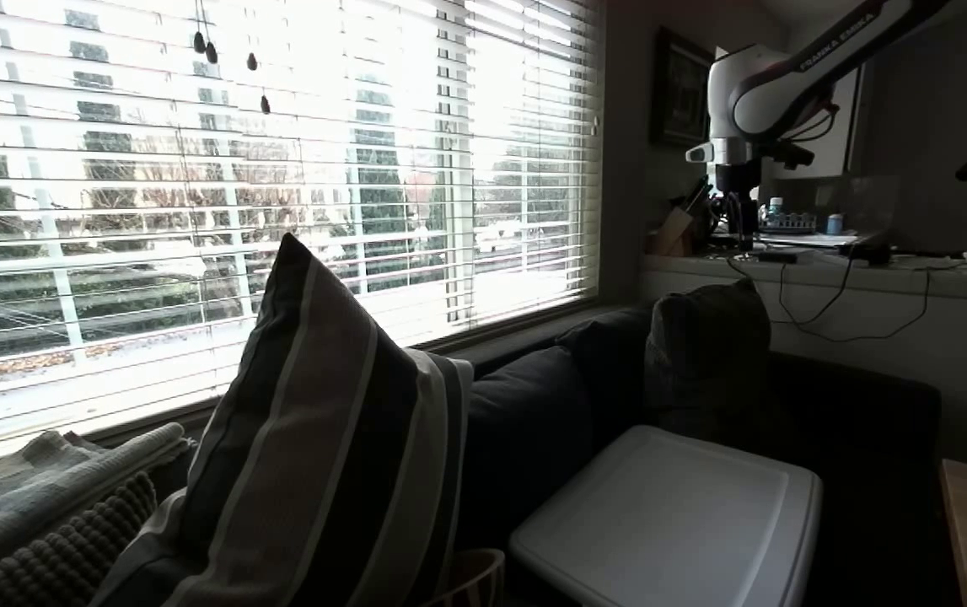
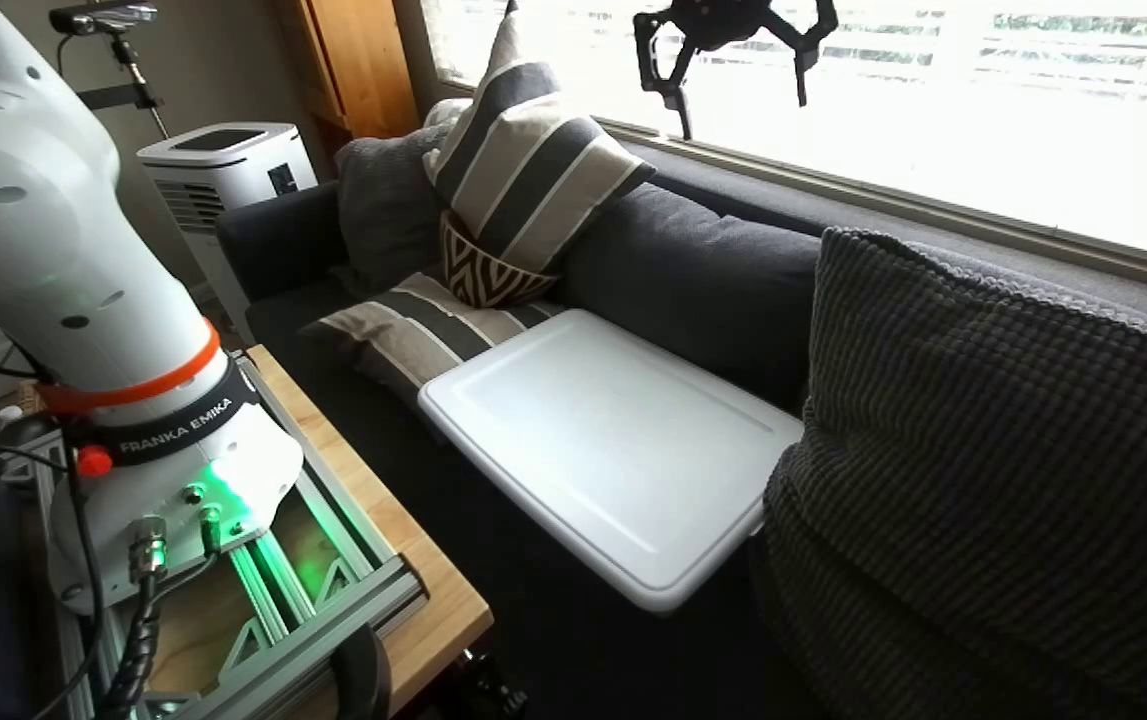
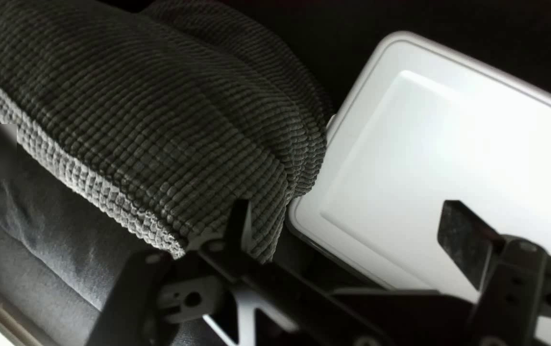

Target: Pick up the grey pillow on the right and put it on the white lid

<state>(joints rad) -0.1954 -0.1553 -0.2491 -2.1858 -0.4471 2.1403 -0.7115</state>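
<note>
Black two-finger pincer (image 2: 744, 119) hangs above the dark-grey fabric sofa (image 2: 713, 270), its fingers spread wide, with nothing held between them. Below it, as the wrist view shows, the grey square pillow of knobbly soft fabric (image 3: 198, 110) stands leaning against the sofa back. One side meets or overlaps the edge of the white rectangular plastic lid with rounded corners (image 2: 613, 450); which of the two, I cannot tell. I expect this pillow to be light, yielding and hard to damage, and its rough cloth should not slip easily. Its body looks too thick for the fingers, so I would pinch an upper corner or the top seam.
</note>
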